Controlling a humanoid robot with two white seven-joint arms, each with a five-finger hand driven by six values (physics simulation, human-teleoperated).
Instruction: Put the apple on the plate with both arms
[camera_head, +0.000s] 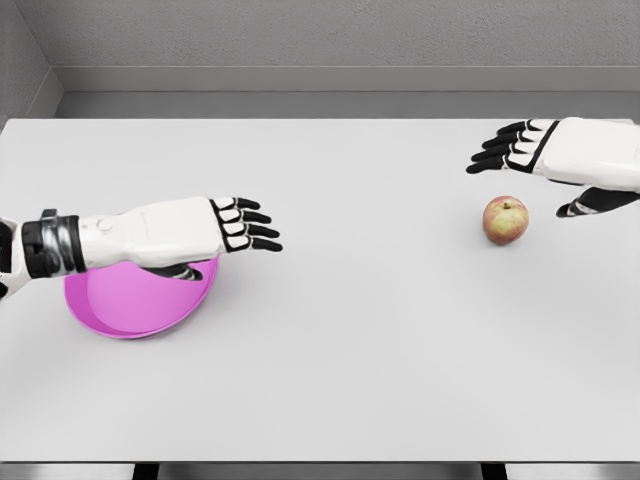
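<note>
The robot's left hand (235, 225) reaches in from the left edge of the head view, held flat above a pink plate (120, 310), with its four black-tipped fingers (262, 232) stretched straight out to the right, slightly fanned and holding nothing; the thumb is tucked underneath, over the plate's right part, and how it sits against the plate cannot be told. The plate lies on the white table (350, 380) under the wrist and palm, so that only its near half shows, and it extends back from the fingertips toward the forearm rather than ahead of them. The right hand (545, 155) comes in from the right edge at the far side of the table, palm down, its fingers (495, 152) extended and spread toward the left, the thumb hanging lower and apart from them, gripping nothing. The apple (506, 220), red and yellow with its stem up, stands on the table just below the right fingertips and a little to the left of the thumb tip, in the open space between fingers and thumb but touching neither. The apple is well apart from the left fingertips, far off to their right, and it is not on the plate
</note>
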